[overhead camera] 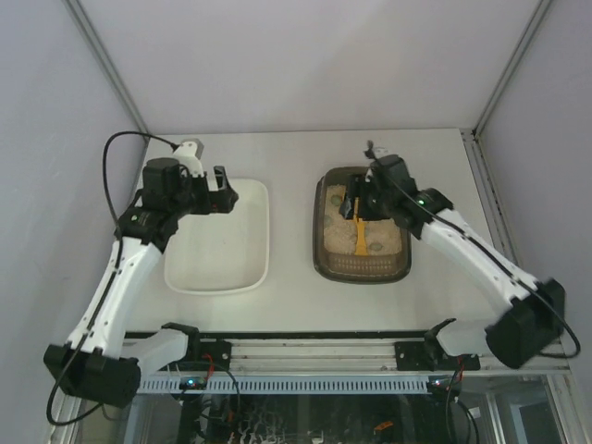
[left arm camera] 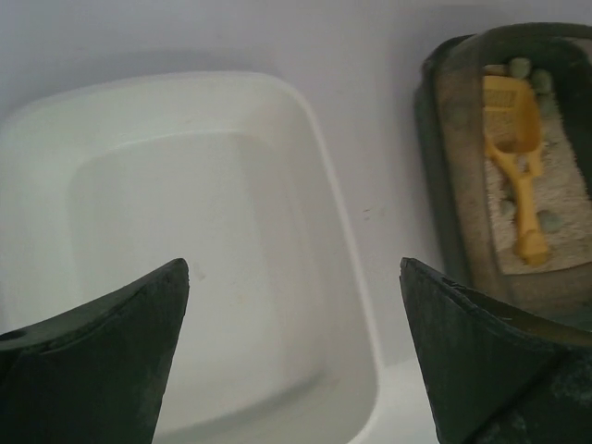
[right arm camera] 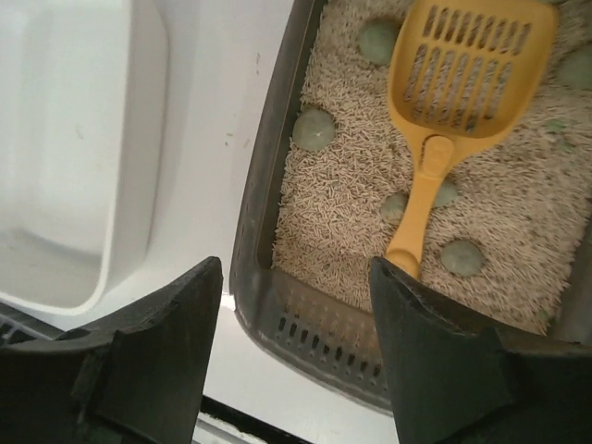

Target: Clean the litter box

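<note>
The dark brown-grey litter box (overhead camera: 361, 274) sits right of centre, filled with pale litter. A yellow slotted scoop (overhead camera: 358, 237) lies flat in the litter among several grey-green lumps (right arm camera: 314, 129). My right gripper (overhead camera: 357, 199) hovers over the box, open and empty. In the right wrist view the gripper (right arm camera: 294, 268) spans the box's ribbed corner (right arm camera: 268, 185), and the scoop (right arm camera: 444, 120) has its handle end beside one finger. My left gripper (overhead camera: 225, 188) is open and empty above the white tray. In the left wrist view (left arm camera: 294, 268) the box (left arm camera: 444, 185) shows at the right.
A white rounded tray (overhead camera: 217, 270) stands left of the litter box with a strip of bare table between them; it shows empty in the left wrist view (left arm camera: 185, 185). A silver rail (overhead camera: 305, 338) runs along the table's near edge. Walls enclose the back and sides.
</note>
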Motion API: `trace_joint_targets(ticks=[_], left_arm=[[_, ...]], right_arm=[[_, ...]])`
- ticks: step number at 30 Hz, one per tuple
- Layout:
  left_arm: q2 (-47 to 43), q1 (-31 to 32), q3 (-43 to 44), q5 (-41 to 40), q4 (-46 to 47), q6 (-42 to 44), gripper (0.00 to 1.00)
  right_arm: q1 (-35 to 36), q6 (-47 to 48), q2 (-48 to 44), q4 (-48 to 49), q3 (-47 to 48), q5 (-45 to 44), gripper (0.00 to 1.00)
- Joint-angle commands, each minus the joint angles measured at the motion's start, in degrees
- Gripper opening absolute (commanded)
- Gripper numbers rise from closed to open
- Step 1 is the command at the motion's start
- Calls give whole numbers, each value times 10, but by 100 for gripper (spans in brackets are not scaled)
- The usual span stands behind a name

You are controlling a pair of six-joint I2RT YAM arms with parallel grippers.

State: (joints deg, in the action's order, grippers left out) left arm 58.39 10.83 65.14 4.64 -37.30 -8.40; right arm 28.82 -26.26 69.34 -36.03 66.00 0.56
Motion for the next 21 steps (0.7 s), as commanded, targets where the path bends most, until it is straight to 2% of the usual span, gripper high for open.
trace_joint_targets(ticks=[1, 4, 9, 14, 21], left_arm=[[81, 30, 35, 117, 122, -133, 100], [137, 64, 81, 118, 103, -126, 100], [150, 101, 68, 118, 150, -130, 100], [143, 140, 56, 94, 184, -100, 100], [146, 144, 56, 107, 193, -102, 100]], right_arm=[[17, 22, 123, -37, 66, -49, 61], [16, 23, 172, -46, 74, -96, 55], [14, 23, 199, -47, 58, -144, 51], [6, 25, 232, -25, 48, -140, 51], [-42, 38, 278, -3, 48, -85, 47]])
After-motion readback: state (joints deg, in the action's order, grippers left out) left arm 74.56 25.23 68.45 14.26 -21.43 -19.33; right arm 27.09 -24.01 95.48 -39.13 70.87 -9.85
